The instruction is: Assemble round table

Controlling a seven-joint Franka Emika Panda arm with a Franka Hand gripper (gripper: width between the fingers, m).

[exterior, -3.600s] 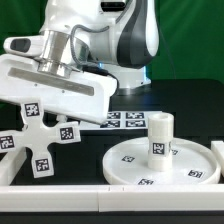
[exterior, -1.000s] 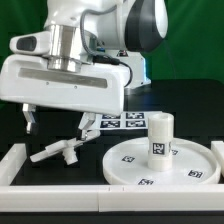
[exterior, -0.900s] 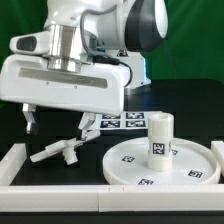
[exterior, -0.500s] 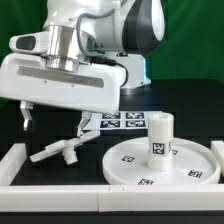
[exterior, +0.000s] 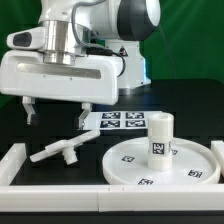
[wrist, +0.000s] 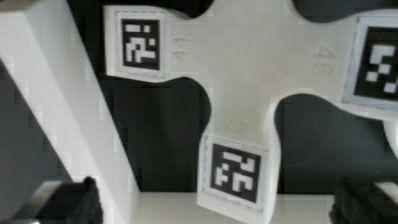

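Arm pose: the white Franka arm [exterior: 100,20] fills the top of the exterior view. Its wrist points down at a tilt. The wide white hand body sits over the exterior view's left half of the black table [exterior: 190,110].

Tool: the gripper [exterior: 57,120] has two light grey fingers [exterior: 30,112] hanging at a tilt. The jaws are spread wide, with nothing pinched and nothing touched. The tips hover above the table, apart from the part below. The wrist view agrees: the fingertips [wrist: 63,200] show blurred at opposite edges of the frame, with the part lying beyond the gap between them.

Task part under the tool: the white plastic cross-shaped base [exterior: 62,150] lies on the table directly below the spread gripper. It is just inside the white straight-edged border wall [exterior: 50,187]. In the wrist view its arms fill most of the frame, and several black-and-white square tags [wrist: 240,170] are visible on them. Whether it lies fully flat cannot be told from the exterior view.

Around it:
- The large flat round white disc [exterior: 125,160] lies flat on the exterior view's right, near the front wall.
- The short thick white cylinder leg [exterior: 160,135] stands upright at the disc's middle, with a tag facing the camera.
- The marker board [exterior: 125,120] lies behind, between the hand and the leg.
- Disc and leg sit well apart from the fingers.
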